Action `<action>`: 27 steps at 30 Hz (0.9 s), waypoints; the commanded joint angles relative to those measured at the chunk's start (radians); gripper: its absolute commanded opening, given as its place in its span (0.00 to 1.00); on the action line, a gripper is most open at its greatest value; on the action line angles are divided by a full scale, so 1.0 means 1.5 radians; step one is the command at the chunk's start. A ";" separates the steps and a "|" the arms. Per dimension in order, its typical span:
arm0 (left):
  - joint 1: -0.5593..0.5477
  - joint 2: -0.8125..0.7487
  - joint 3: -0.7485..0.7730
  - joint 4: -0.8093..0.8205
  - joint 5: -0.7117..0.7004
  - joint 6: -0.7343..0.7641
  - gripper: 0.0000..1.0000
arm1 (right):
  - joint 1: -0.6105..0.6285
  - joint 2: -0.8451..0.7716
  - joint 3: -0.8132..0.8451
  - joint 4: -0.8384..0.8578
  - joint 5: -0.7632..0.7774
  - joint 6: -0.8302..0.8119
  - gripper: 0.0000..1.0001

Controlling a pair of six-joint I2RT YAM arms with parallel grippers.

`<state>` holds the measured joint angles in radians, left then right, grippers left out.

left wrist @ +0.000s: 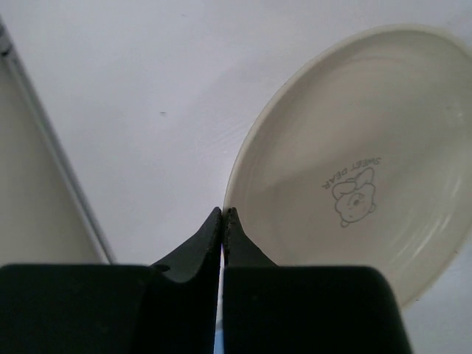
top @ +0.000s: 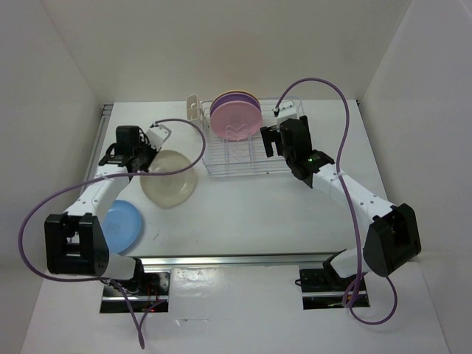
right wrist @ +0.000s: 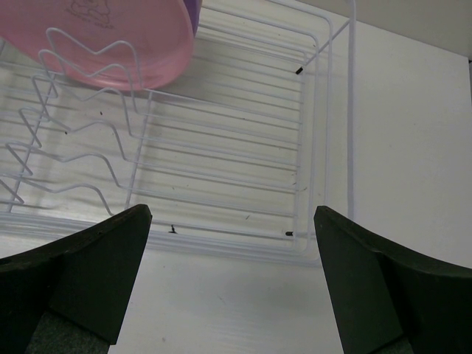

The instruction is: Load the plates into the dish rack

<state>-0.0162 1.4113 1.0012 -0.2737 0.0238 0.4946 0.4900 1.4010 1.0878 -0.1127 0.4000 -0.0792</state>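
Observation:
The wire dish rack (top: 243, 156) stands at the back centre, with its white cutlery cup (top: 194, 108) at the left end. A pink plate (top: 236, 118) stands upright in the rack, and a lavender plate (top: 251, 97) is just behind it. An orange plate's rim shows behind the lavender plate. My left gripper (top: 150, 166) is shut on the left rim of the cream plate (top: 171, 178). In the left wrist view the gripper (left wrist: 223, 214) pinches that rim (left wrist: 354, 169). The sky blue plate (top: 122, 223) lies flat by the left arm. My right gripper (top: 271, 140) is open and empty over the rack's right end (right wrist: 221, 147).
White walls close in the table on the left, back and right. A metal rail (top: 105, 133) runs along the left edge. Purple cables loop over both arms. The pink plate (right wrist: 110, 37) fills the upper left of the right wrist view.

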 commanded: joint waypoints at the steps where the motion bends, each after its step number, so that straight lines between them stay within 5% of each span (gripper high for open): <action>1: 0.026 -0.040 0.048 0.020 0.012 0.027 0.00 | -0.005 -0.004 0.000 0.035 -0.003 0.003 1.00; 7: 0.032 -0.093 0.079 0.074 0.020 0.015 0.00 | -0.005 -0.004 0.006 0.029 -0.003 0.003 1.00; 13: 0.038 -0.130 0.102 0.168 0.150 0.002 0.00 | -0.005 0.002 0.012 0.029 -0.003 0.003 1.00; 19: 0.038 -0.118 0.103 0.422 0.304 -0.019 0.00 | -0.005 0.002 0.012 0.029 -0.003 0.003 1.00; 22: -0.009 -0.094 0.074 0.627 0.305 -0.013 0.00 | -0.005 0.002 0.012 0.029 0.003 0.003 1.00; 27: -0.090 0.049 0.144 0.710 0.311 0.097 0.00 | -0.005 0.002 0.012 0.029 0.009 0.003 1.00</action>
<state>-0.0956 1.3895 1.1618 0.5694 0.4191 0.5358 0.4900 1.4014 1.0878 -0.1127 0.3969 -0.0795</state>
